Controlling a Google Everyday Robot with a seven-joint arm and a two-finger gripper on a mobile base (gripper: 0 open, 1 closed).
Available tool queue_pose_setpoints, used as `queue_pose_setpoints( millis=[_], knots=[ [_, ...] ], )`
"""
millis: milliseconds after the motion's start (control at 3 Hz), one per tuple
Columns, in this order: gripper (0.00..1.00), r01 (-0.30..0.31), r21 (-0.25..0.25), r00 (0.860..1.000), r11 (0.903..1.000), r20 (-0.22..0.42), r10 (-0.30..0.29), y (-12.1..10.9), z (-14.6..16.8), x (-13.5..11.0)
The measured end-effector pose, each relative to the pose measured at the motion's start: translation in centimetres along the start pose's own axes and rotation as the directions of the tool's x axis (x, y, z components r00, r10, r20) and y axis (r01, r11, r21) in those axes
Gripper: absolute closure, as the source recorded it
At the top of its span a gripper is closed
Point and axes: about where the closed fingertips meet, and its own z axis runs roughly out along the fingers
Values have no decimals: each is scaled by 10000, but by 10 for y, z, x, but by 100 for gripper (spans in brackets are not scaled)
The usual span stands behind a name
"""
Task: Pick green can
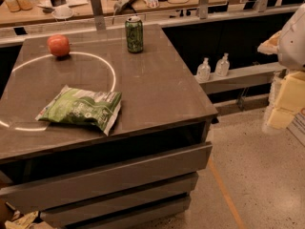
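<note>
The green can (134,34) stands upright near the far edge of the dark grey table (157,89). It is dark green with a silver top rim and pale markings. My gripper (285,101) shows at the right edge of the view, out over the floor, well to the right of the table and far from the can. It holds nothing that I can see.
A flat green-and-white snack bag (81,109) lies at the front left of the table. A red apple (58,45) sits at the far left. Two small clear bottles (213,67) stand on a low ledge right of the table. A cluttered wooden counter (95,4) runs behind.
</note>
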Motion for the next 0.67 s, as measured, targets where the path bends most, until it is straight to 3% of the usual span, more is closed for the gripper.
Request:
queue_pose_setpoints(
  millis=[333,667],
  knots=[
    [0,0,2,10000,10000,2,0,0,0,0],
    [0,-413,304,9930,9987,1117,377,-11,-3,-9]
  ],
)
